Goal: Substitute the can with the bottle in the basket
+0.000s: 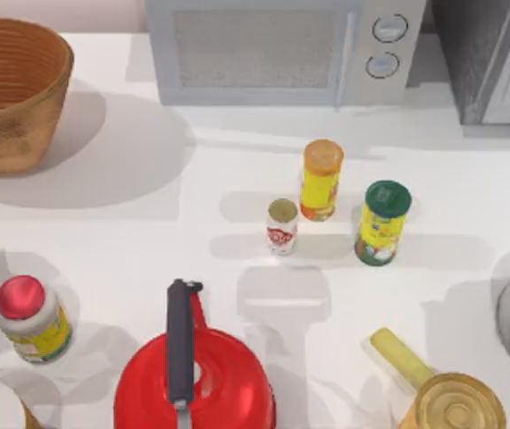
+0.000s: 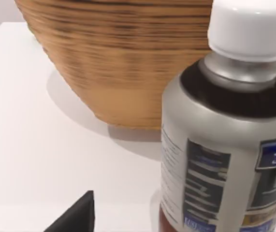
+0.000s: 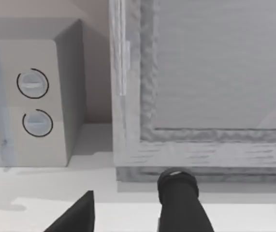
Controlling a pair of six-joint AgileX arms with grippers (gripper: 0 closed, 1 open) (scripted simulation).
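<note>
The white table (image 1: 237,179) carries everything, with a grey microwave (image 1: 281,49) along its far edge and a second grey appliance (image 1: 491,58) at the far right corner. The basket (image 1: 9,89) stands at the far left corner, its ribbed wicker wall flaring outward; the left wrist view shows that wall (image 2: 123,58) just behind the bottle (image 2: 225,145), which stands upright on the table outside it, with a white cap, a silver label and a dark bluish band. A red kettle (image 1: 192,375) with a dark handle sits at the near edge, a brass pot (image 1: 447,402) to its right. A red-capped jar (image 1: 29,317) stands near the left edge. The green-lidded canister (image 1: 382,223) and the yellow canister (image 1: 321,179) stand right of centre. The can (image 1: 281,226) stands upright on the table just left of them, well apart from the basket. 1 dark fingertip of the left gripper (image 2: 75,217) shows beside the bottle, not touching it; whether either gripper is apart or together I cannot tell. The right gripper (image 3: 128,212) faces the appliances.
</note>
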